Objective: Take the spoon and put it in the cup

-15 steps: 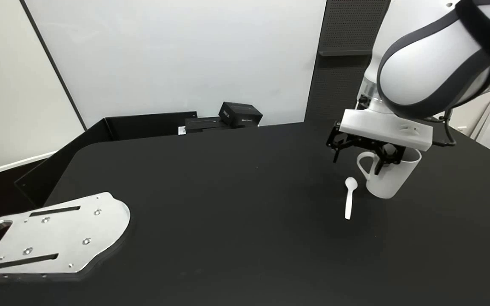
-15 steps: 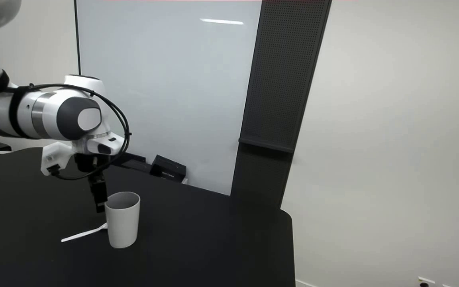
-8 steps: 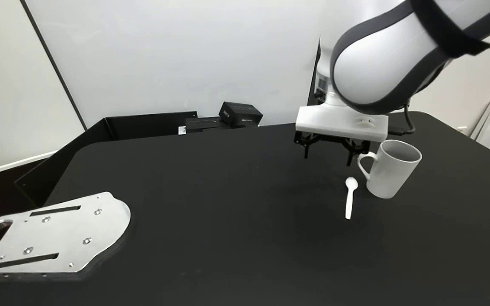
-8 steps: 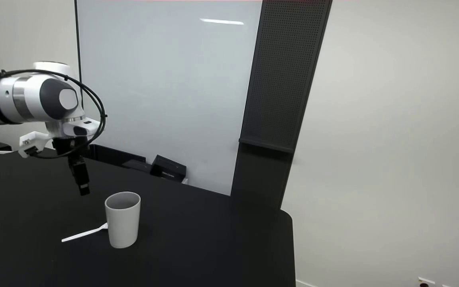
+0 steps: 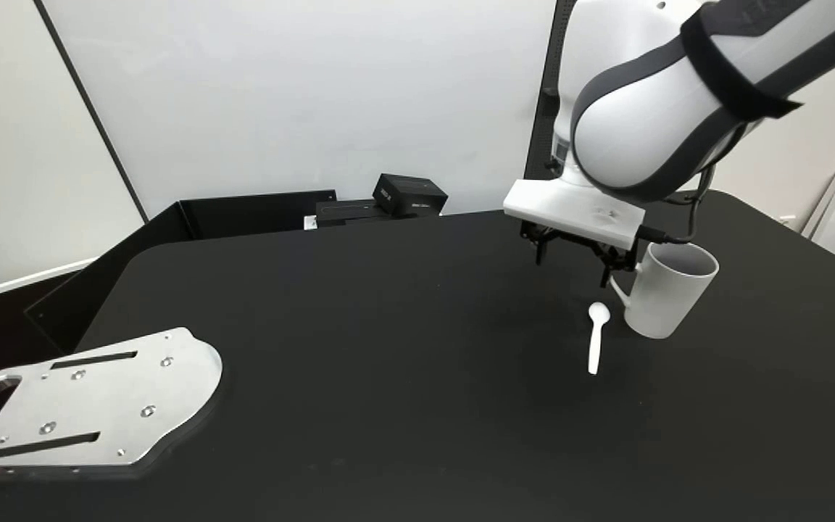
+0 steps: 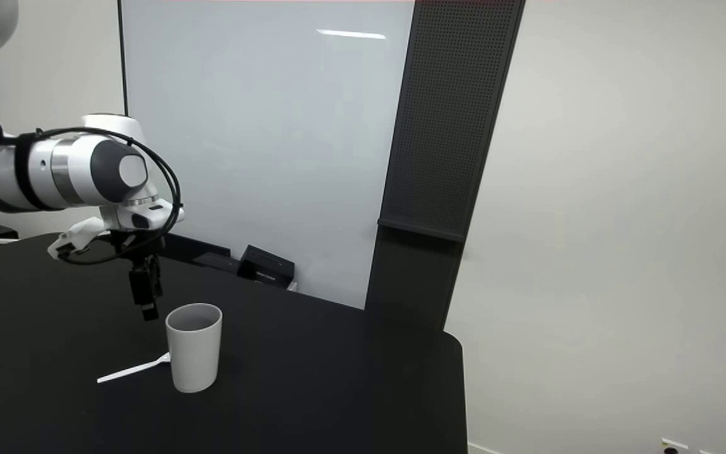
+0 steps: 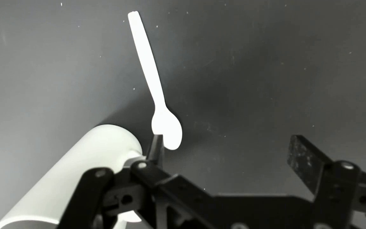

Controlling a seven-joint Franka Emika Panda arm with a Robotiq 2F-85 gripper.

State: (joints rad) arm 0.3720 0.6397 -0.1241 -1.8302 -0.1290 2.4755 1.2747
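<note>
The white plastic spoon [image 5: 596, 339] lies flat on the black table beside the white mug [image 5: 671, 296], which stands upright. In the other exterior picture the spoon [image 6: 131, 372] has its bowl end partly behind the mug [image 6: 195, 354]. My gripper [image 5: 572, 274] is open and empty above the table, close to the mug's handle side; it partly covers the handle. It also shows in an exterior view [image 6: 150, 314]. In the wrist view the gripper [image 7: 227, 136] has its fingers wide apart. Its left finger overlaps the bowl of the spoon [image 7: 149, 71] and stands close to the mug [image 7: 87, 156].
A silver metal plate [image 5: 98, 406] with slots lies at the table's left in an exterior view. A small black box [image 5: 410, 194] stands at the table's back edge, by the whiteboard. A cable loops [image 6: 171, 176] along the arm.
The gripper has moved away from above the mug toward its handle side, then slightly back and turned a little. It stays open. The spoon and mug have not moved.
</note>
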